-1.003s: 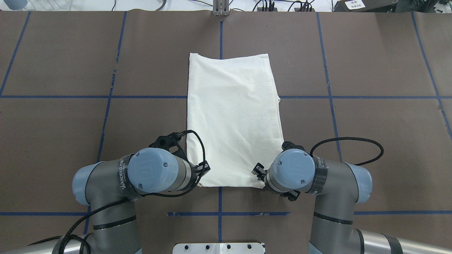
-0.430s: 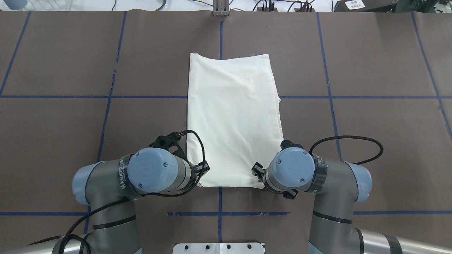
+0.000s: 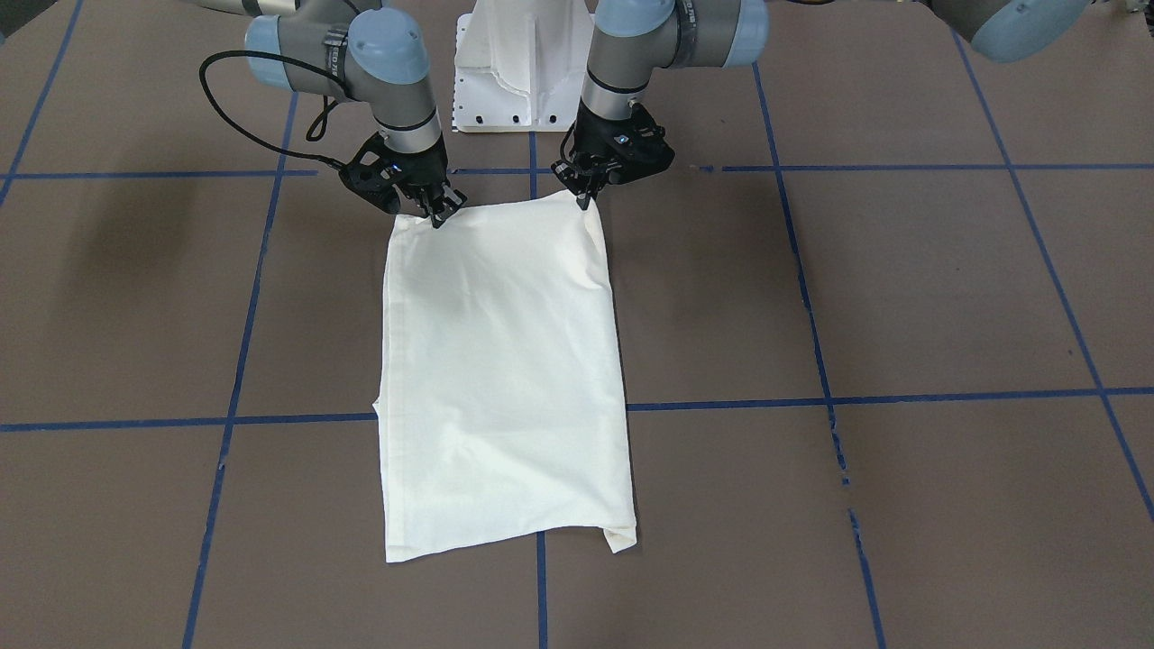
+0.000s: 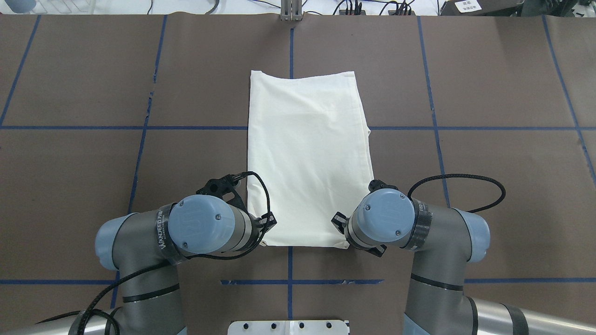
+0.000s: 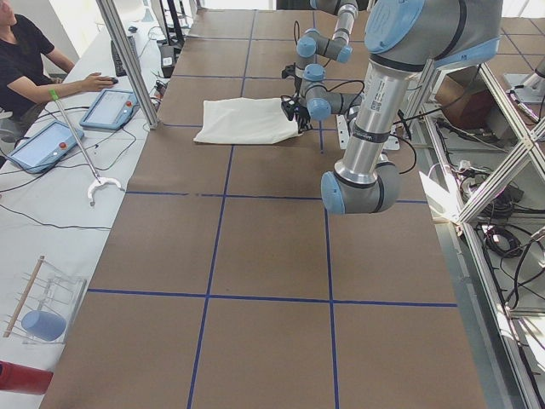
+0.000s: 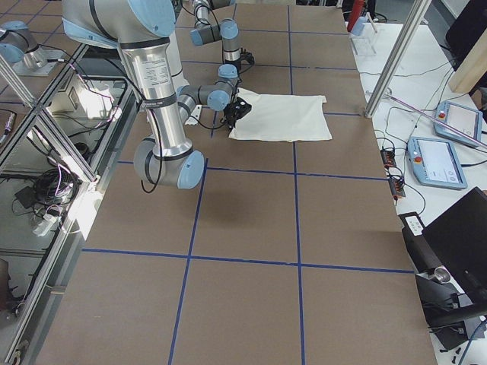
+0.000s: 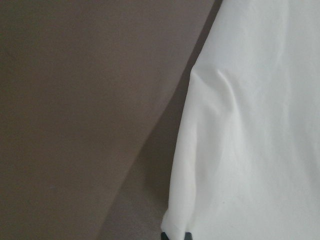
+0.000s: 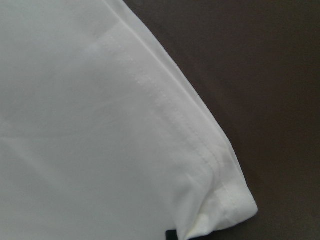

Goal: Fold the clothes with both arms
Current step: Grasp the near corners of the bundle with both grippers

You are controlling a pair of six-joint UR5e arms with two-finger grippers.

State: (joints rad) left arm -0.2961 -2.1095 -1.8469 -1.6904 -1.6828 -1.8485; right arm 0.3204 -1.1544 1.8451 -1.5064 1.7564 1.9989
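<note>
The cream T-shirt (image 3: 500, 361) lies folded into a long plain rectangle in the middle of the brown table, with no print showing; it also shows in the overhead view (image 4: 307, 153). My left gripper (image 3: 584, 200) is shut on its near corner on my left side. My right gripper (image 3: 439, 214) is closing on the other near corner. Both corners sit low, at the table. The left wrist view shows the shirt's edge (image 7: 260, 125), and the right wrist view shows its hemmed corner (image 8: 100, 125). In the overhead view the wrists hide both grippers' fingertips.
The white pedestal base (image 3: 518, 81) stands just behind the grippers. Blue tape lines (image 4: 289, 46) grid the table. An operator (image 5: 25, 60) sits by tablets (image 5: 111, 109) on a side bench beyond the table's far edge.
My right wrist has shifted slightly forward and inward over its corner. The left arm and the shirt have not visibly moved.
</note>
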